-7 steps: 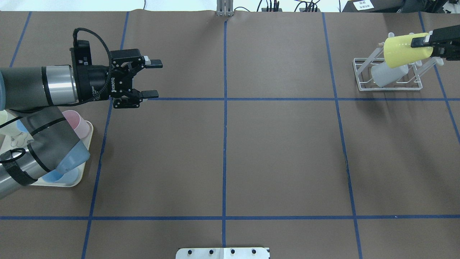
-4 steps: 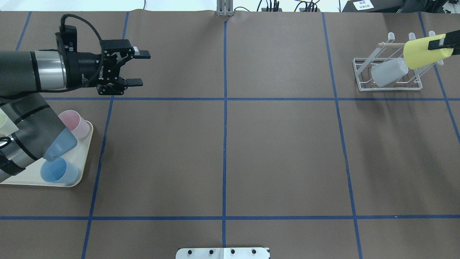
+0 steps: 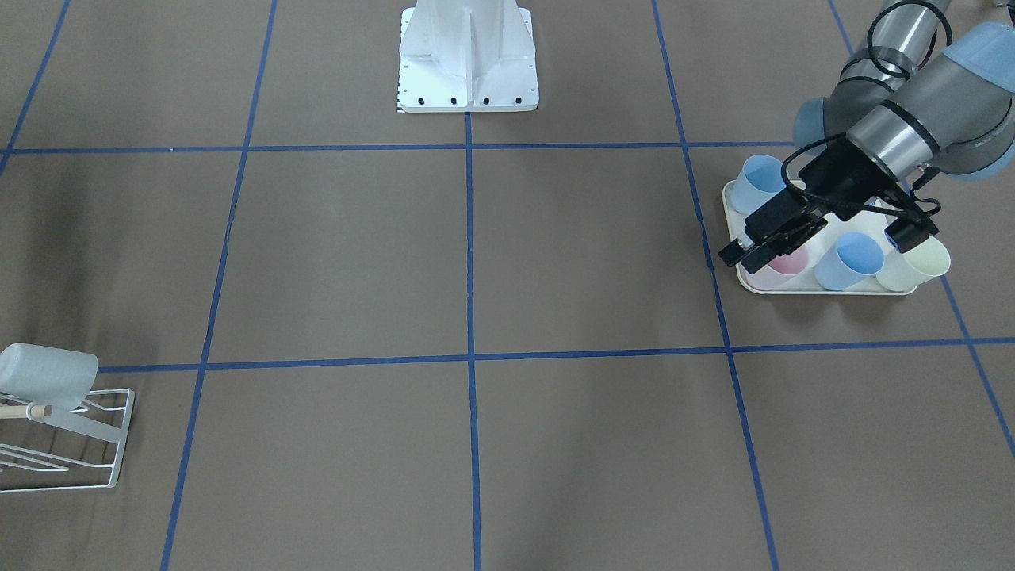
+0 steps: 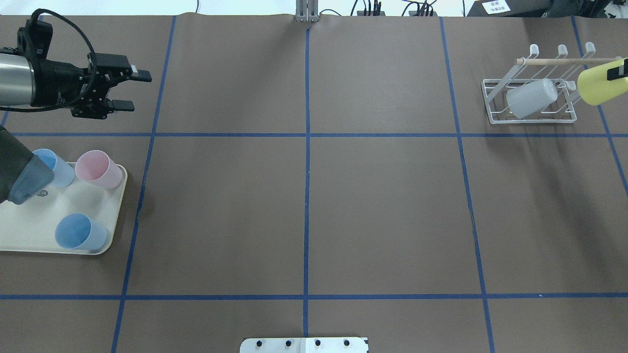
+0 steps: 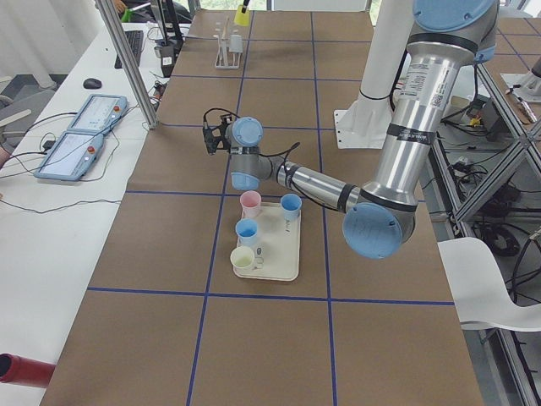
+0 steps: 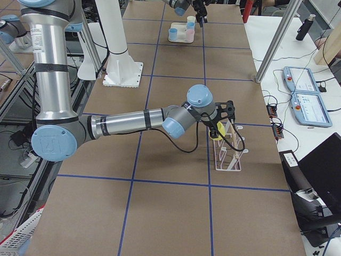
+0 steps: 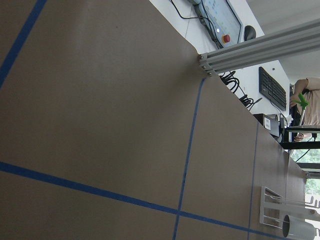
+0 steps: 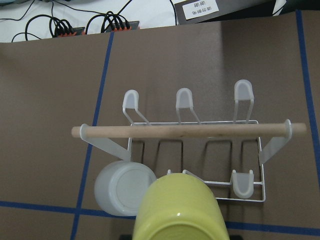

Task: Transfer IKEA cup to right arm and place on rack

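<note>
The IKEA cup (image 4: 596,88) is pale yellow and lies on its side in the air, just off the right end of the rack (image 4: 486,100). My right gripper (image 4: 616,78) is shut on it at the frame's edge. In the right wrist view the cup (image 8: 180,210) fills the bottom, in front of the rack's wooden rod (image 8: 185,131). A white cup (image 4: 531,98) lies tilted on the rack's prongs. My left gripper (image 4: 137,90) is open and empty at the far left, beyond the tray.
A cream tray (image 4: 29,240) at the left edge holds a pink cup (image 4: 98,169) and two blue cups (image 4: 78,231). The front-facing view also shows a pale yellow cup (image 3: 916,266) on it. The white robot base (image 3: 468,55) stands at the middle of one table edge.
The left arm has pulled back to the left with its gripper still open. The right gripper has carried the yellow cup rightward, from over the rack to off its right end.
</note>
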Tool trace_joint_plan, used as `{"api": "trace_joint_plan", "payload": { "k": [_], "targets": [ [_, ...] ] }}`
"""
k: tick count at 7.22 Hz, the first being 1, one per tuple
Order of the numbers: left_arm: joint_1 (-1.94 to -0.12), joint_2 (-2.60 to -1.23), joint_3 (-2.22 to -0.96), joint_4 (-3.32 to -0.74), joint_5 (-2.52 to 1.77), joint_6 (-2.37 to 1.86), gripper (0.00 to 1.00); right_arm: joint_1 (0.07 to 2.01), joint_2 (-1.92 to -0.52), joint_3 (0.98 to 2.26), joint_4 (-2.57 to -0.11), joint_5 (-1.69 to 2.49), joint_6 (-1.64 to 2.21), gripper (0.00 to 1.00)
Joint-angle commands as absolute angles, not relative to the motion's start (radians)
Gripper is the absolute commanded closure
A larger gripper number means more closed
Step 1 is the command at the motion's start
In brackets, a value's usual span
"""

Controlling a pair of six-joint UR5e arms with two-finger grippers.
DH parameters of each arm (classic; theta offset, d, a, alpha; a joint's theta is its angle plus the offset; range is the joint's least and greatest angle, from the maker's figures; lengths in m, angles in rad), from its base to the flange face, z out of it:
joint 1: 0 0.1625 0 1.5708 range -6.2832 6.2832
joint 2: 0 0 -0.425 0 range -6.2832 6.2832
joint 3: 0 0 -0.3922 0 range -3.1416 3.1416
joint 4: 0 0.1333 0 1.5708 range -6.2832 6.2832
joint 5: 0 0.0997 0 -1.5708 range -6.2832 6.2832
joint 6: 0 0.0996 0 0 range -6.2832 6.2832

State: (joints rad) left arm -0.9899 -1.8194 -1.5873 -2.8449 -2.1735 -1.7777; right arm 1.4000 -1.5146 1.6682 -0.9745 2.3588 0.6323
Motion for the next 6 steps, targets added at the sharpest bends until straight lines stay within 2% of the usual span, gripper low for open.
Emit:
{"api": "trace_joint_plan", "payload": {
  "k": [1, 6],
  "targets": [
    [-0.988, -1.813, -1.585, -2.844, -2.174, -1.775, 0.0, 1.388, -1.471, 1.588, -0.983, 2.353, 0.585, 0.81],
    [-0.986, -1.815, -1.583, -2.844, -2.169, -1.775, 0.0, 1.367, -1.424, 1.54, -0.983, 2.324, 0.586, 0.81]
  ]
}}
